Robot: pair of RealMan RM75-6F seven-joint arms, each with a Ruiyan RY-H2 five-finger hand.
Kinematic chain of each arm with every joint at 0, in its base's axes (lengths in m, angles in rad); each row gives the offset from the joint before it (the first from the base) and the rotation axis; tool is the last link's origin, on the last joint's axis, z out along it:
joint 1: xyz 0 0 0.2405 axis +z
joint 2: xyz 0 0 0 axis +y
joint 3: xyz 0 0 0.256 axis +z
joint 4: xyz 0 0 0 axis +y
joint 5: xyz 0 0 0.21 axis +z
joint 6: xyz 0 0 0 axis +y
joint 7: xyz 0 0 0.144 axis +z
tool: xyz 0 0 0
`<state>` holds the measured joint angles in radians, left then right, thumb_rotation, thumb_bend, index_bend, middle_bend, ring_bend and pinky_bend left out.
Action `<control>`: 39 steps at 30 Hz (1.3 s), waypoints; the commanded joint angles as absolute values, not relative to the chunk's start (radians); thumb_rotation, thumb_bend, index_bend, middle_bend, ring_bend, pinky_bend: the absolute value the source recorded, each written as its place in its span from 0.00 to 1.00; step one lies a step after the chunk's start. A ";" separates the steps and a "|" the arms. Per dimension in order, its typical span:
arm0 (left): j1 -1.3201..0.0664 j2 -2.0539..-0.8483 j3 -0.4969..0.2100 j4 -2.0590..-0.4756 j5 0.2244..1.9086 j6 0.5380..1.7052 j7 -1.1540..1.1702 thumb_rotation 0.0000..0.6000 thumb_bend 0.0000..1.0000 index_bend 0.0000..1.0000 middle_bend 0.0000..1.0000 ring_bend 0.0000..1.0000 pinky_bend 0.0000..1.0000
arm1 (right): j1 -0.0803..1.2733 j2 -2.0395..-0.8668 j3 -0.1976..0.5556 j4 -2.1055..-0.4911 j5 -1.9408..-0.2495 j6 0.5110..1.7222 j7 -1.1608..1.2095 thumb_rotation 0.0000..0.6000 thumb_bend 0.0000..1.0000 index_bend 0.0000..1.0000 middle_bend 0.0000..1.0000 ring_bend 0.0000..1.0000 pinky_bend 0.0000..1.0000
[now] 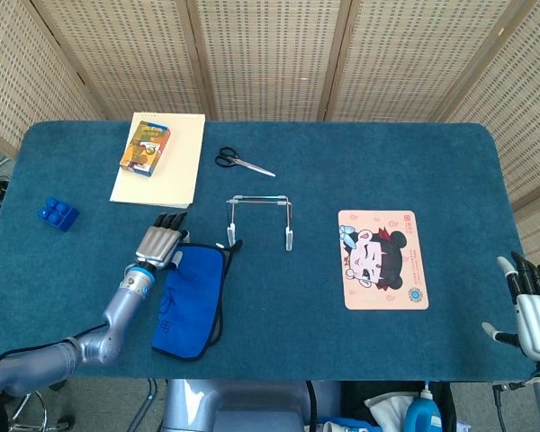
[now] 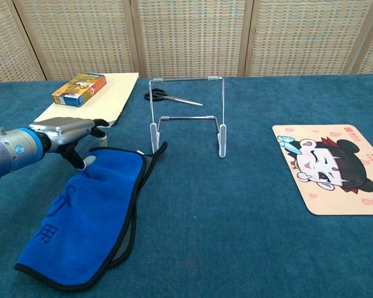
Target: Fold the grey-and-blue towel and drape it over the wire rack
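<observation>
Chest view shows the blue towel with grey underside point(image 2: 90, 217) folded flat beside the white wire rack point(image 2: 188, 115), not draped; left hand point(image 2: 71, 133) grasps nothing, fingers apart at its far corner.

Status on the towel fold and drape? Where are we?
Done: the grey-and-blue towel already lies doubled over, flat on the table. In hand: the left hand is at the towel's far corner, grip not clear; the right hand is open at the table's edge. Left: lifting it and draping it over the bare white wire rack.
</observation>
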<state>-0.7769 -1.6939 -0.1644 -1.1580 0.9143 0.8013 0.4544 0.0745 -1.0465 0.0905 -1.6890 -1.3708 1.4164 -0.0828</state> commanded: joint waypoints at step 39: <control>-0.764 -1.596 -0.149 -1.265 0.978 0.857 0.390 1.00 0.46 0.96 0.00 0.00 0.00 | 0.074 -1.041 0.085 -1.694 -1.382 1.418 -0.069 1.00 0.00 0.00 0.00 0.00 0.00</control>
<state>-0.7686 -1.6066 -0.1496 -1.2539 0.9651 0.8468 0.3996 0.0737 -1.0407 0.0853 -1.6937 -1.3820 1.4176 -0.0690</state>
